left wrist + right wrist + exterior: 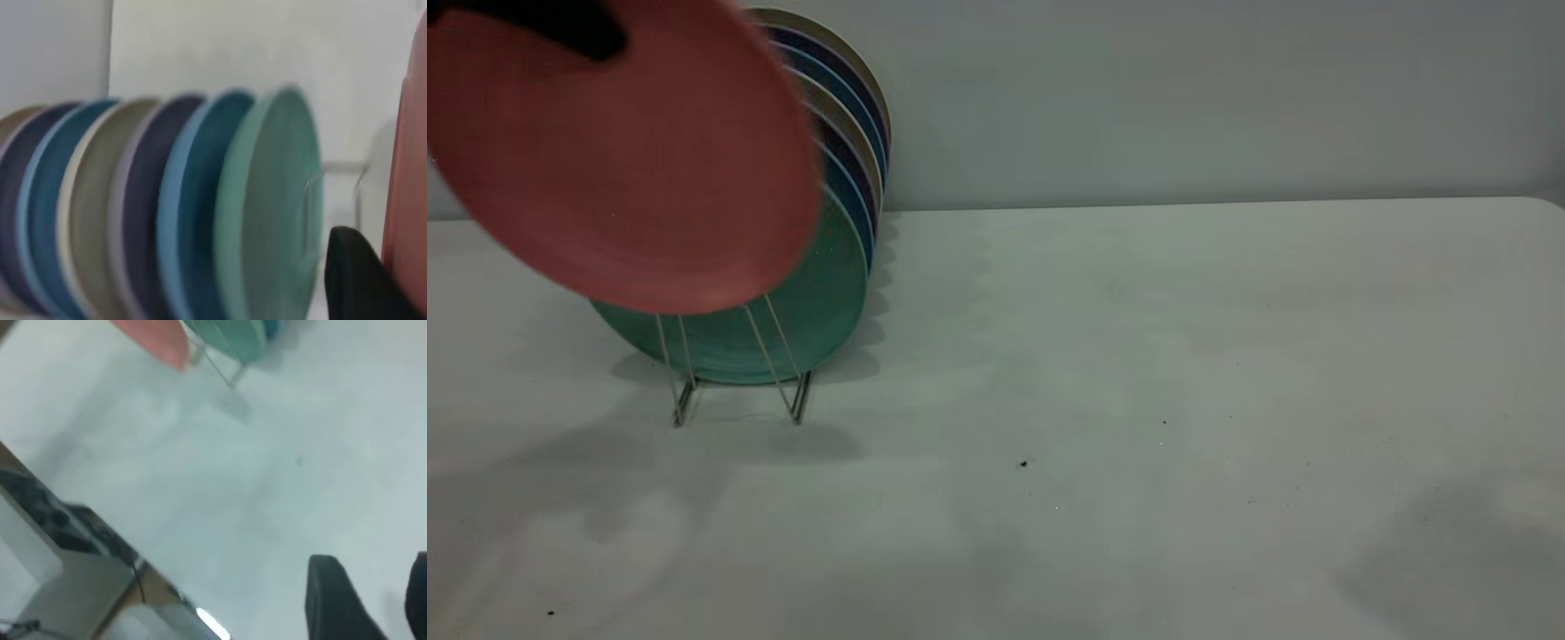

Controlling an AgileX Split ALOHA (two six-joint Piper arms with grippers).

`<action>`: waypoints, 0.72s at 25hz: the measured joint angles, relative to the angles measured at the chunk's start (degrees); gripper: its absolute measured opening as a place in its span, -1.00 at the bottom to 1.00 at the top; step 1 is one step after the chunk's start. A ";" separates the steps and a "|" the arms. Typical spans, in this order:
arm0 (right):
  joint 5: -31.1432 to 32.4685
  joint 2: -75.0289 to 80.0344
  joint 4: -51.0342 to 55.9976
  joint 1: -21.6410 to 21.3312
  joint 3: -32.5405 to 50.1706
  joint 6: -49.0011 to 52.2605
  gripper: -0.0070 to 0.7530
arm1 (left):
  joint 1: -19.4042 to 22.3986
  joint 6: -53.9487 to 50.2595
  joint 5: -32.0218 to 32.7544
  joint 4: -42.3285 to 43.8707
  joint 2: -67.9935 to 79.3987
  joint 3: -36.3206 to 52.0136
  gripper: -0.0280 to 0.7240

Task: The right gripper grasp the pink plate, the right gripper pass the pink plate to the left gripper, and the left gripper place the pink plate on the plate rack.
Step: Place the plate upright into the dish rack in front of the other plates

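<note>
Left gripper (560, 27) is sitting at the top left of the exterior view, black, clamped onto the upper rim of the pink plate (623, 151); in the left wrist view one black finger (357, 277) is pressing flat against the plate's face (407, 180). Plate is being held in the air, round, matte, salmon-pink with a shallow raised rim, face turned toward the exterior camera and tilted, top leaning left, lower edge hanging just above and in front of the rack (738, 391). Not seated in any slot.

Rack is thin silver wire with trapezoid loops, standing on the pale table (1138, 400) at the left. Front loops are showing bare below the pink plate, ahead of the teal plate (809, 311). Behind the teal one a row of upright plates (854, 133) is running back toward the wall: blue, dark navy, beige, blue, navy, beige, all same round shape, edges close together.

Right gripper (367, 600) is hanging over open table well away from the rack, fingers spread apart, nothing between them. Table surface is smooth, a few dark specks, wide free room to the right of the rack; table edge is showing in the right wrist view
</note>
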 joint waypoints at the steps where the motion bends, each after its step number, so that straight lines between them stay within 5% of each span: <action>1: 0.15 -2.92 -1.13 0.00 2.12 0.96 -0.28 | 0.57 1.76 -0.39 0.34 0.00 0.00 -0.57; 10: 0.59 -27.66 -14.01 0.00 26.70 10.37 -0.33 | 0.78 6.14 -6.83 0.24 0.52 0.00 -0.57; 18: -1.38 -47.15 -23.06 0.00 36.69 16.43 -0.33 | 0.68 6.60 -7.75 0.17 2.94 0.00 -0.57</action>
